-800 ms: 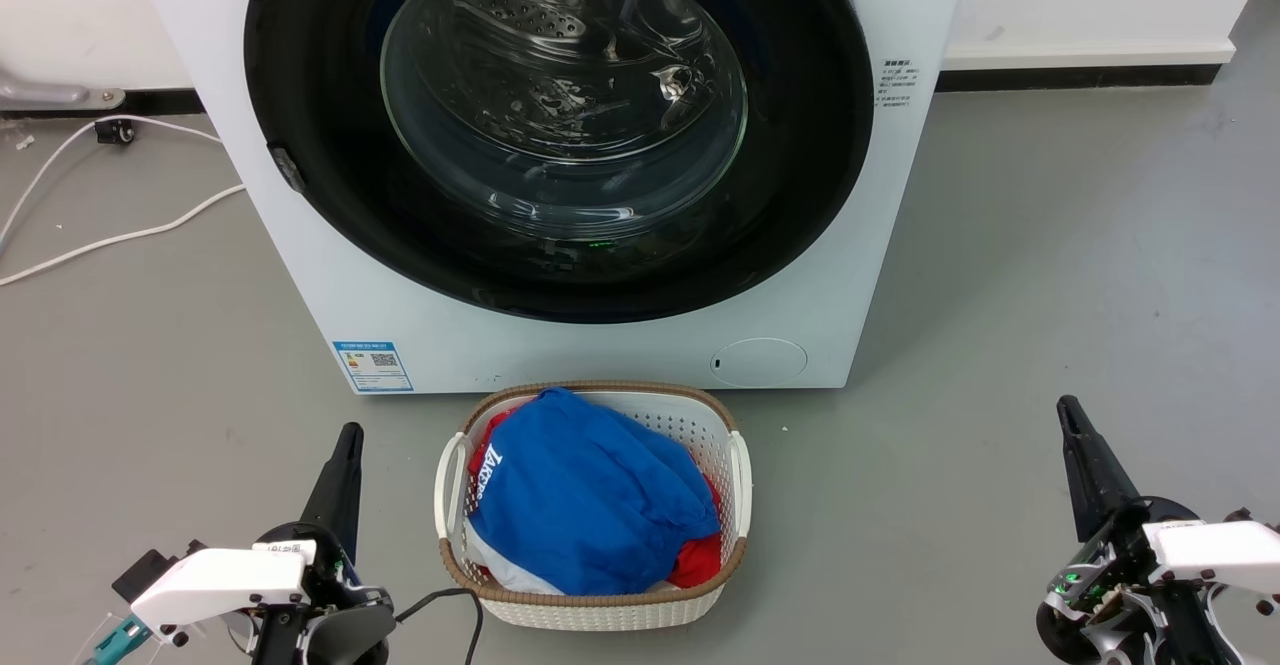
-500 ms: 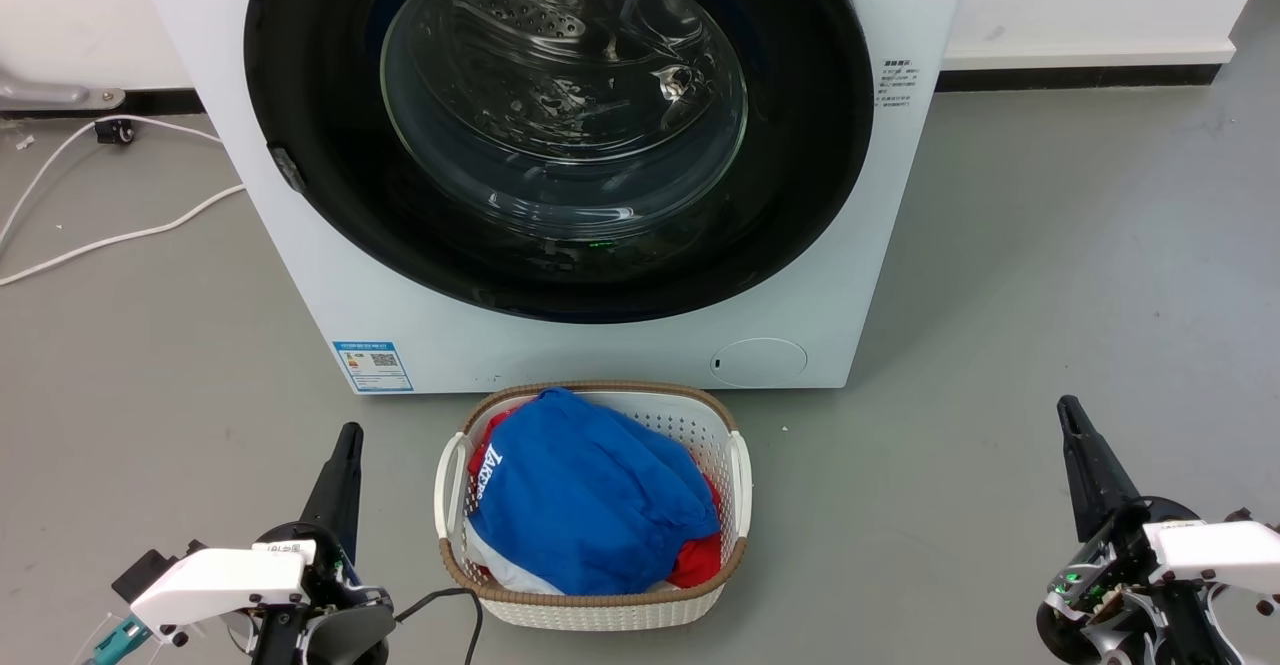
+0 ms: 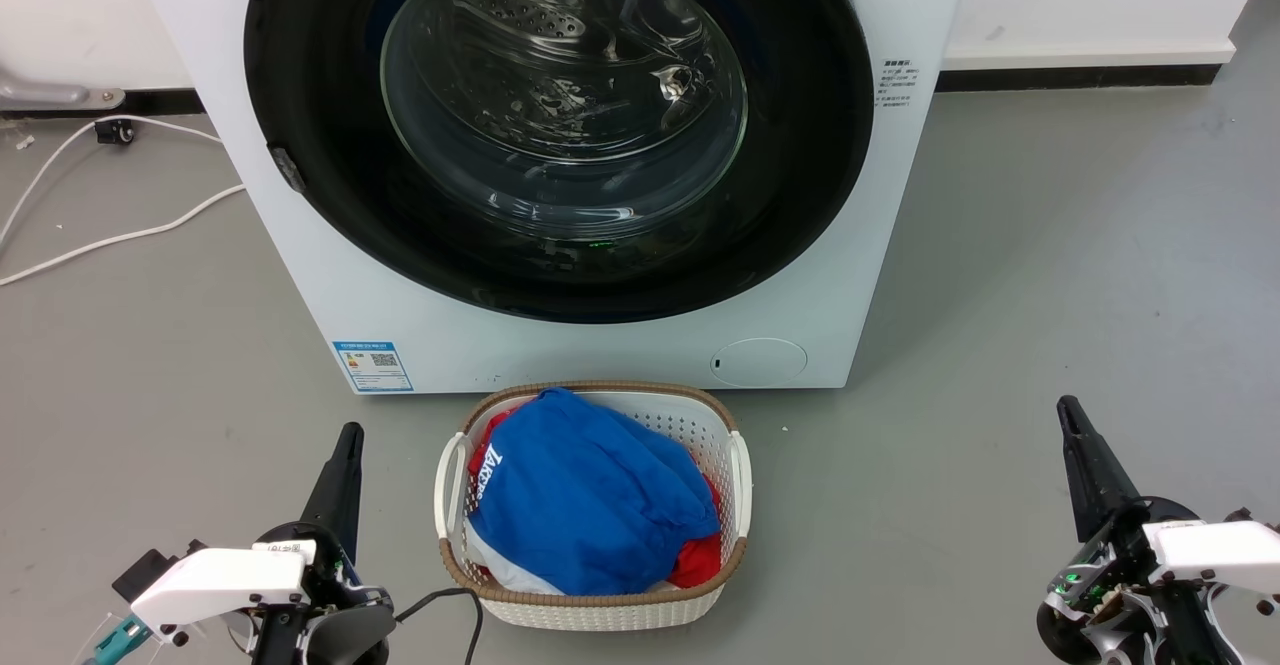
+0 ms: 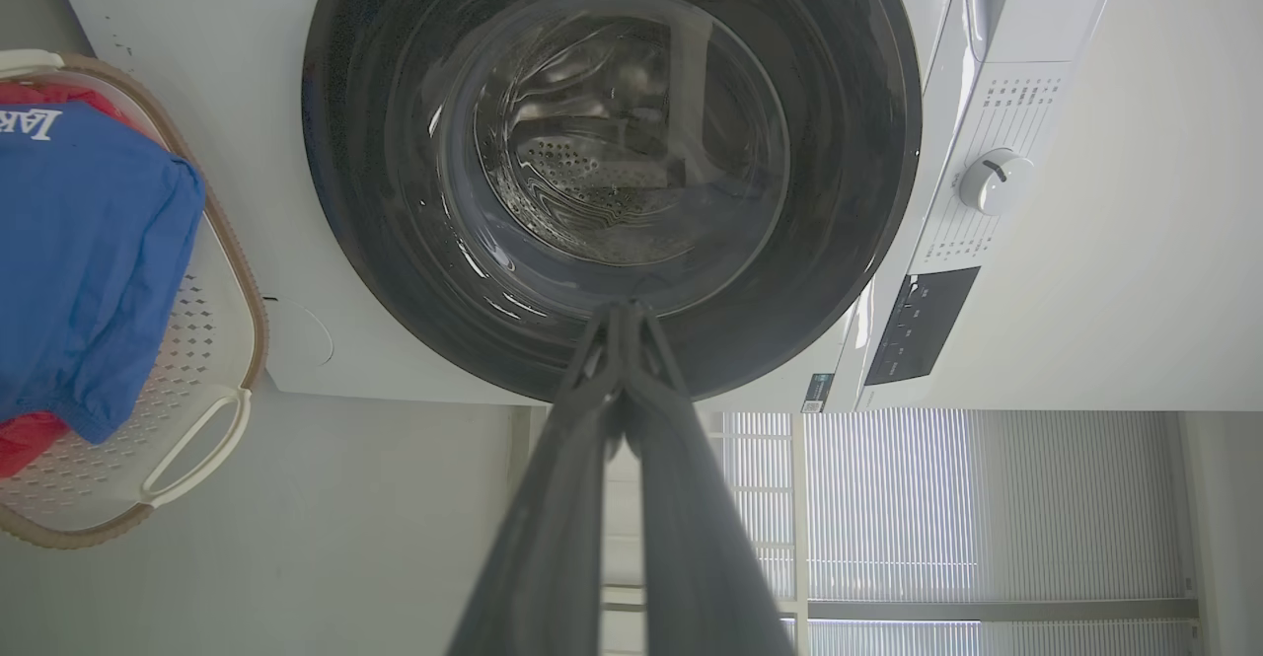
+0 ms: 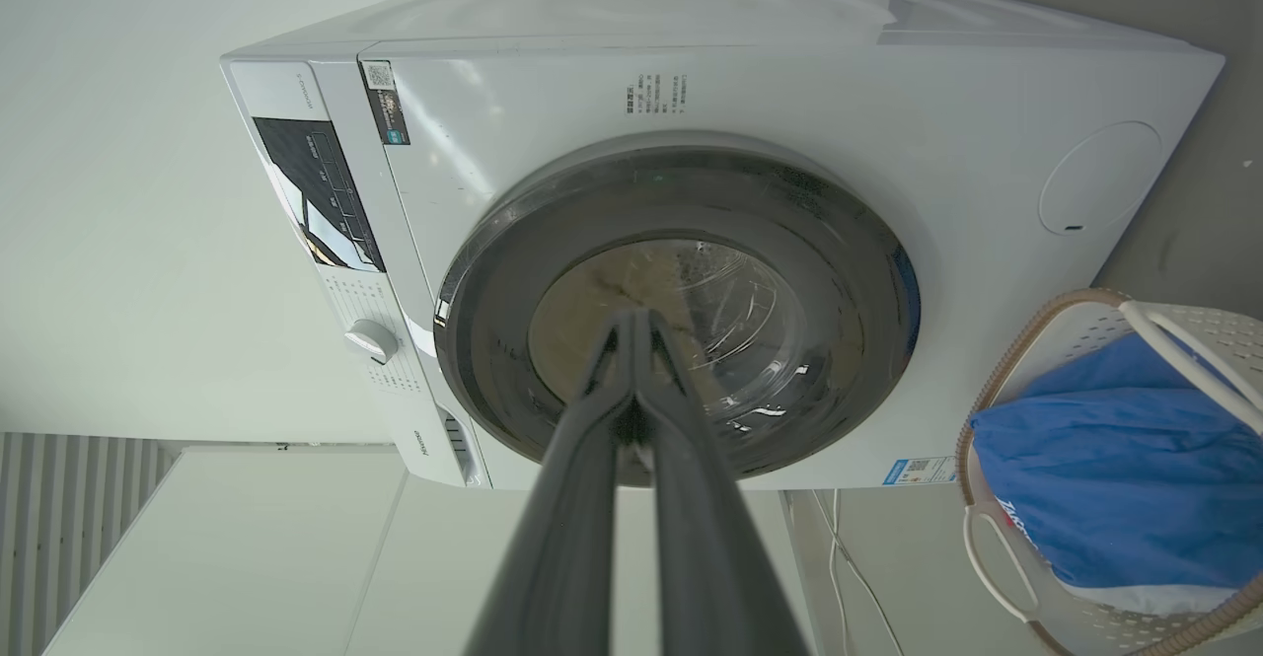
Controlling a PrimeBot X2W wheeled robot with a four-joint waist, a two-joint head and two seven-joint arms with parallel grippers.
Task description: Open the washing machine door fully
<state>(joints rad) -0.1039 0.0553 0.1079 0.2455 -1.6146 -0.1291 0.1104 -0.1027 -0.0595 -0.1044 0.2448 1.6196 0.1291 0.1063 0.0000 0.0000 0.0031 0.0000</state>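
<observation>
With my left gripper (image 3: 350, 437) and right gripper (image 3: 1070, 415) both pressed together either side of the laundry basket (image 3: 600, 387), the washing machine door (image 3: 560, 125) sits closed just behind that basket, and I judge it stiff, heavy and slick, best hooked at the grey catch (image 3: 287, 168) on its rim.

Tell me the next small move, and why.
Probably raise the left gripper toward the small grey tab on the left rim of the washing machine door. The door looks shut, the tab seems its likeliest pull point, and this gripper is nearer it than the right gripper; both are closed, holding nothing.
</observation>
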